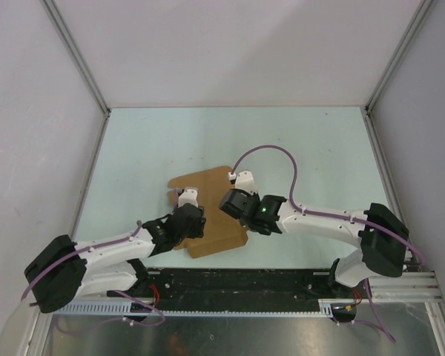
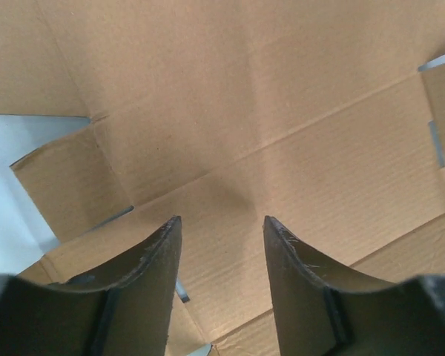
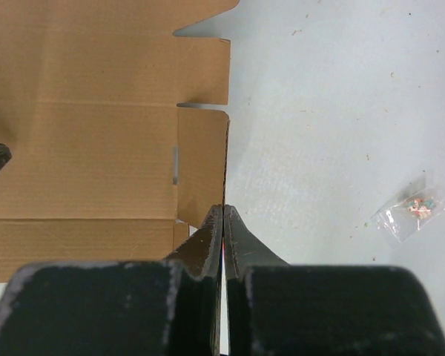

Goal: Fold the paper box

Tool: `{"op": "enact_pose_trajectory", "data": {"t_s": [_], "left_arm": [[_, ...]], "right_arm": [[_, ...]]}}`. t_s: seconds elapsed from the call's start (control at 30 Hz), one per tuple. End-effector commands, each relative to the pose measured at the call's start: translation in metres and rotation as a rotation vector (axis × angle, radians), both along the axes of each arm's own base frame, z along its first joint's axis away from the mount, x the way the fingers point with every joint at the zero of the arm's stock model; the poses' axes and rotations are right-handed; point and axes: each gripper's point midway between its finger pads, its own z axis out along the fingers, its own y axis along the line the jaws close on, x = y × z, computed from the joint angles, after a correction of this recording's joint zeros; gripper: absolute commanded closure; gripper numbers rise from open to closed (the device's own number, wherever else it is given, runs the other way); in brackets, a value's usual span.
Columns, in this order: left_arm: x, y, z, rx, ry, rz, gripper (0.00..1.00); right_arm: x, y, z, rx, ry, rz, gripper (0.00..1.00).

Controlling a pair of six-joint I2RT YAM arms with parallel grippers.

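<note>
- Box (image 1: 216,236): flat brown die-cut sheet, unfolded, laid on the table (image 1: 319,148) at the centre of its near half. Creases, slits and side flaps are seen in both wrist views (image 2: 282,111) (image 3: 81,148).
- Left gripper (image 1: 189,215) (image 2: 222,222): positioned over the sheet's left part and pointed down at it.
- Left jaws are held partly apart. Only bare cardboard is seen in the gap, so nothing is gripped. Whether the tips touch the sheet cannot be told.
- Right gripper (image 1: 233,202) (image 3: 222,211): placed at the sheet's right side.
- Right jaws are fully closed, with the fingers (image 3: 196,252) pressed together and no gap seen.
- Right tips are set at the outer edge of a side flap (image 3: 202,159), and the flap's edge line runs into the seam between them. Whether the flap is actually pinched cannot be told.
- Scrap (image 3: 409,211): small clear plastic piece with coloured bits inside, seen only in the right wrist view. It lies on the table well apart from the box.
- Both arms are angled inward from the near edge and meet over the sheet.
</note>
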Motion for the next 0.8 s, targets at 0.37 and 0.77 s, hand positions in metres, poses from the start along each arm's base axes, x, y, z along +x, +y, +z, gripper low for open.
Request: {"op": "enact_pose_trajectory", "data": {"t_s": [0.37,0.77], "left_arm": [[0.004,-0.013,-0.006,-0.038,0.027,0.009,0.75],[0.002,-0.013,-0.009,-0.049,0.033,0.010,0.77]], "right_arm": [[-0.001,0.043,0.032,0.145,-0.089,0.040,1.00],[-0.016,0.069,0.019,0.186,-0.055,0.089,0.83]]}}
